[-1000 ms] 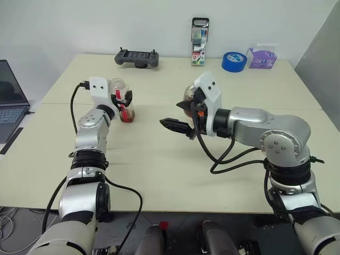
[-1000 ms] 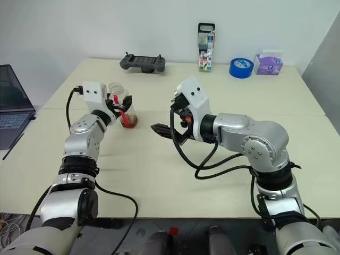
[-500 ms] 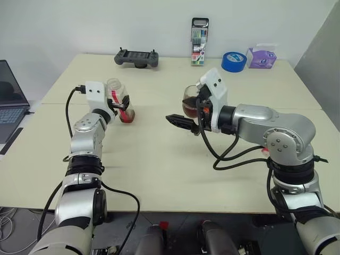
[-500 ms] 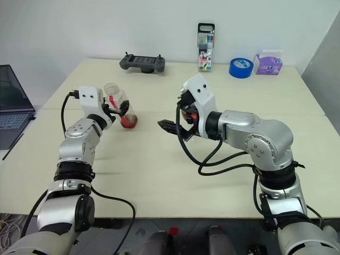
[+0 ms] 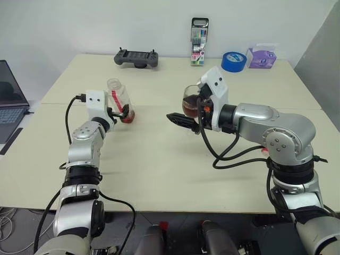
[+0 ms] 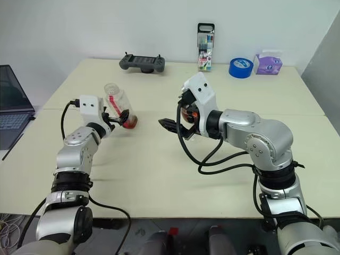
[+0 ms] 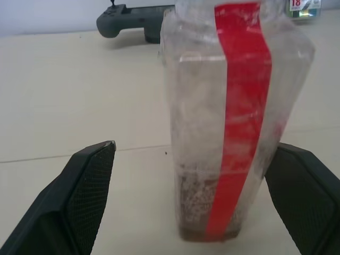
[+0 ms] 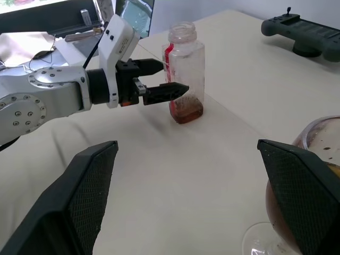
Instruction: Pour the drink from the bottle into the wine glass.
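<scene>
Fingers of the left gripper (image 7: 191,202) stand spread, the bottle (image 7: 234,122) upright on the table (image 5: 159,159) between them, untouched, near the left edge. Right gripper (image 8: 191,202) is wide open too; the wine glass (image 8: 311,175) with the drink (image 5: 189,109) stands beside one finger.

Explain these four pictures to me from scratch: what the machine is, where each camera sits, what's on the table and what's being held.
This is a humanoid robot with two arms, each ending in black jaws. Two pictures come from its head, looking down over the arms; two come from cameras on its wrists. On the table stands a nearly empty bottle with a red strip and no cap, and a wine glass holding dark drink. The left gripper is open around the bottle without gripping it; the right gripper is open beside the glass. Nothing is held. Farther back lie a controller, marker pack, blue tape and tissues.
</scene>
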Tool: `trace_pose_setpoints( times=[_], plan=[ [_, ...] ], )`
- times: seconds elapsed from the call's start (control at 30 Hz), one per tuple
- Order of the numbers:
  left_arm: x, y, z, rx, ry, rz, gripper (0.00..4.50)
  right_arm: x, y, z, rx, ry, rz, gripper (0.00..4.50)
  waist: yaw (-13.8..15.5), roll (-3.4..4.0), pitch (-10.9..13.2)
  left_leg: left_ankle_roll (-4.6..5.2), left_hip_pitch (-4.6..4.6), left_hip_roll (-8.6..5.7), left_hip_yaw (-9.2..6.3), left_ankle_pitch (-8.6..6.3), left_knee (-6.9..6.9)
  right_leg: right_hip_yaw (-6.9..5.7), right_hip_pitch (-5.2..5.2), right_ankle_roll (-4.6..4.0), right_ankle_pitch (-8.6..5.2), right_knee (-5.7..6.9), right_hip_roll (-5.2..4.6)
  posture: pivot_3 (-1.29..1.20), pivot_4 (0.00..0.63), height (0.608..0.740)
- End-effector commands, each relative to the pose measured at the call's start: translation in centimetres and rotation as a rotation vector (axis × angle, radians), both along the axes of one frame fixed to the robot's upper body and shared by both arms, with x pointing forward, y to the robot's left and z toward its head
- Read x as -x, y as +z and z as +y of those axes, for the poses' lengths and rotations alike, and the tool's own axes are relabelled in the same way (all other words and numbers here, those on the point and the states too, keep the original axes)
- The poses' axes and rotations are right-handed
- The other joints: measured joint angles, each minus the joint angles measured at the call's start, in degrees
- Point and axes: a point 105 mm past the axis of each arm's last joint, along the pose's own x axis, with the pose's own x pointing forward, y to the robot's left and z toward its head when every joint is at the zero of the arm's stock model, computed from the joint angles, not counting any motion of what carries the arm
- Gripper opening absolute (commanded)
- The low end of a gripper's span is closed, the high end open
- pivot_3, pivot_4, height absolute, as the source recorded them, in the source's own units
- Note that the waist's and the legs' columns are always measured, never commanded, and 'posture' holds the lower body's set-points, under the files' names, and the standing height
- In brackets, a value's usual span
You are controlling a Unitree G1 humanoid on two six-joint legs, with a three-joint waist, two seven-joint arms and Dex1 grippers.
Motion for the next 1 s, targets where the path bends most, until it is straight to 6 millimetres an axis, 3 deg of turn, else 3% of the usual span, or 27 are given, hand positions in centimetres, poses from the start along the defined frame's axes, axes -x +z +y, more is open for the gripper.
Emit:
trace_pose_setpoints(
  times=[0.03,0.2,0.3,0.4,0.53,0.7,0.8,0.9,1.0],
  plan=[
    [0.9,1.1,0.1,-0.006,0.006,-0.040,4.49,0.0,1.2,-0.5,-0.042,-0.013,-0.051,4.50,0.0,0.00,0.0,0.00,0.00,0.00,-0.02,0.00,0.00,0.01,0.01,0.00,0.00,0.00,0.00,0.00,0.150,0.740],
    [2.2,0.0,-0.4,0.046,-0.043,-0.034,4.49,-0.1,1.4,-0.7,-0.049,-0.024,-0.071,4.50,0.1,0.00,0.0,0.00,0.00,-0.01,-0.04,0.00,0.00,0.01,0.03,0.00,0.00,-0.03,-0.02,0.00,0.150,0.740],
    [4.2,0.1,-2.1,0.151,-0.221,-0.069,4.49,0.6,2.1,-0.7,-0.053,0.007,-0.103,4.50,0.0,0.00,0.0,-0.01,0.00,0.00,-0.01,0.00,-0.05,0.04,0.03,0.00,0.00,-0.10,-0.07,0.00,0.150,0.740],
    [6.6,-0.2,-3.1,0.174,-0.366,0.011,4.49,1.5,2.8,-0.9,-0.052,0.043,-0.136,4.50,0.0,0.00,0.0,-0.01,0.01,0.02,-0.03,0.00,-0.15,0.07,0.04,-0.01,0.00,-0.18,-0.09,0.00,0.150,0.740],
    [9.7,3.2,-5.6,0.099,-0.603,0.072,4.49,1.8,3.9,-4.1,-0.091,0.033,-0.178,4.50,0.3,-0.02,0.0,0.00,0.01,0.03,-0.20,0.00,-0.29,-0.07,0.16,-0.01,0.00,-0.36,-0.07,0.00,0.150,0.740],
    [11.7,8.9,-8.2,0.030,-0.870,0.047,4.49,1.2,3.6,-10.0,-0.136,-0.055,-0.107,4.50,0.7,-0.02,0.0,0.01,0.19,-0.14,-0.12,0.00,-0.34,-0.23,0.45,0.02,-0.01,-0.46,0.05,0.00,0.150,0.740],
    [12.6,9.8,-8.1,-0.011,-0.949,0.079,4.49,2.4,2.6,-11.7,-0.106,-0.028,-0.073,4.50,0.1,0.00,0.0,0.01,0.36,-0.12,0.04,0.00,-0.52,-0.10,0.48,0.07,-0.04,-0.51,0.12,0.00,0.150,0.740],
    [12.5,9.4,-7.2,-0.037,-0.948,0.104,4.49,2.5,0.8,-12.9,-0.006,-0.059,-0.055,4.50,-0.5,0.04,0.0,0.02,0.55,0.06,0.15,-0.01,-0.71,0.04,0.49,0.13,-0.10,-0.49,0.27,0.00,0.150,0.740],
    [12.5,9.3,-7.3,-0.035,-0.964,0.100,4.49,2.4,0.3,-13.5,0.007,-0.069,-0.057,4.50,-0.8,0.07,0.1,0.02,0.66,0.32,0.24,-0.01,-0.73,0.12,0.48,0.11,-0.09,-0.44,0.36,0.00,0.150,0.740]
  ],
)
